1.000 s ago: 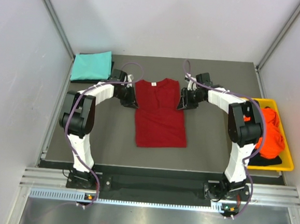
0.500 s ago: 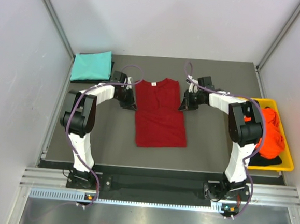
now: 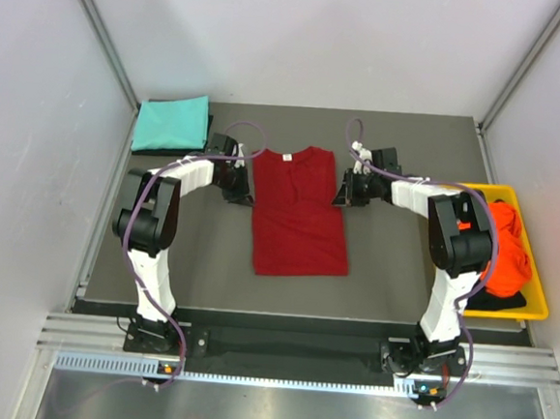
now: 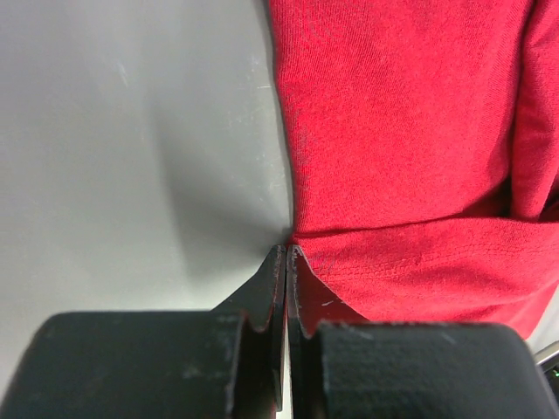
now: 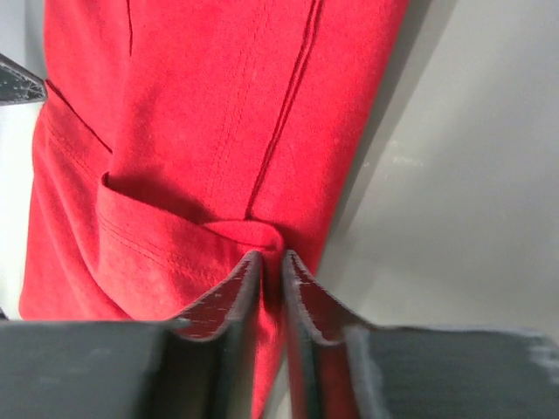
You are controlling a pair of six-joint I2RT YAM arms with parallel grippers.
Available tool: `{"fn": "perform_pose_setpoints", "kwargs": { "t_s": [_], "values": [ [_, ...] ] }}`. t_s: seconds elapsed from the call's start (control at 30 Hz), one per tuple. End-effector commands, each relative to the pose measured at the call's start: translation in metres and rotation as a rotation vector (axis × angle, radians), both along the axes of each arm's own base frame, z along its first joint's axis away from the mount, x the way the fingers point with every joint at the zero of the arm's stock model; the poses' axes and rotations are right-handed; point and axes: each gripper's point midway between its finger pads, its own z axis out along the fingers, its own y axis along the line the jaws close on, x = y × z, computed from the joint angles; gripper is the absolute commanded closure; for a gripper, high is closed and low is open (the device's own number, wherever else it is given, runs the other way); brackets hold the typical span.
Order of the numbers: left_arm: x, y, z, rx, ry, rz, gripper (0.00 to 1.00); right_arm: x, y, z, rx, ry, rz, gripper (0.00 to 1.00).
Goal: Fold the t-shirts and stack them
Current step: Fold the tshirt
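The dark red t-shirt (image 3: 299,211) lies flat mid-table, collar toward the back, its sleeves folded in. My left gripper (image 3: 246,184) is at its left edge near the sleeve. In the left wrist view the left gripper (image 4: 287,253) is shut, tips against the hem of the red cloth (image 4: 402,131), and no cloth shows between the jaws. My right gripper (image 3: 343,189) is at the right edge. The right wrist view shows the right gripper (image 5: 272,258) shut on a pinched fold of the red cloth (image 5: 227,105). A folded teal t-shirt (image 3: 170,123) lies at the back left.
A yellow bin (image 3: 541,293) stands at the right edge of the table and holds a crumpled orange t-shirt (image 3: 506,249) over a black one (image 3: 498,300). Grey walls close in the table on three sides.
Both grippers have closed at the red shirt's side edges and stayed in about the same place. The right one has pinched up a fold of cloth.
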Motion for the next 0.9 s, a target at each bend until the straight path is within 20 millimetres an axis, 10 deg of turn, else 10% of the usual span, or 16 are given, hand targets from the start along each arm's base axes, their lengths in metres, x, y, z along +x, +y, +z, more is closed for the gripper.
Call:
{"fn": "perform_pose_setpoints", "kwargs": {
  "t_s": [0.0, 0.2, 0.37, 0.7, 0.87],
  "values": [
    [0.005, 0.005, 0.006, 0.018, -0.039, 0.022, 1.00, 0.022, 0.002, 0.018, 0.034, -0.086, -0.008, 0.81],
    [0.008, 0.003, 0.045, -0.002, -0.102, -0.003, 0.71, 0.023, -0.012, 0.017, -0.046, -0.037, -0.073, 0.59],
    [-0.003, 0.027, 0.077, 0.123, -0.130, 0.022, 0.58, 0.007, -0.040, 0.055, -0.124, 0.053, -0.245, 0.47],
    [-0.101, -0.019, 0.075, -0.201, -0.071, -0.043, 0.52, -0.099, -0.055, 0.043, -0.011, 0.259, -0.456, 0.39],
    [-0.130, -0.028, 0.071, -0.326, -0.076, 0.038, 0.53, -0.135, -0.052, 0.040, 0.108, 0.269, -0.516, 0.20]
  ]
}}
